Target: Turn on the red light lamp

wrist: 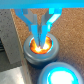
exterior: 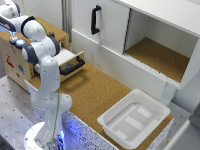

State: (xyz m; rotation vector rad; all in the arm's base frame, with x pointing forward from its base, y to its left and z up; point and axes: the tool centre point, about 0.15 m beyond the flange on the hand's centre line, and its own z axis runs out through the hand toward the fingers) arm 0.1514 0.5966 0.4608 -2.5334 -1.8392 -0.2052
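- Pressing down with the gripper [wrist: 41, 31], fingertips drawn nearly together and clasping nothing, a closed tip likely serving best to push a button.
- Red light lamp [wrist: 41, 48] directly under the fingertips, glowing orange-red (apparently lit), set on the wooden box [exterior: 14, 57] at the exterior view's left.
- Just beside it, a blue lamp [wrist: 64, 76], also glowing.
- Only in the wrist view: contact.
- Only in the exterior view: open drawer [exterior: 70, 62], white tray [exterior: 159, 106], cabinet handle [exterior: 95, 19].
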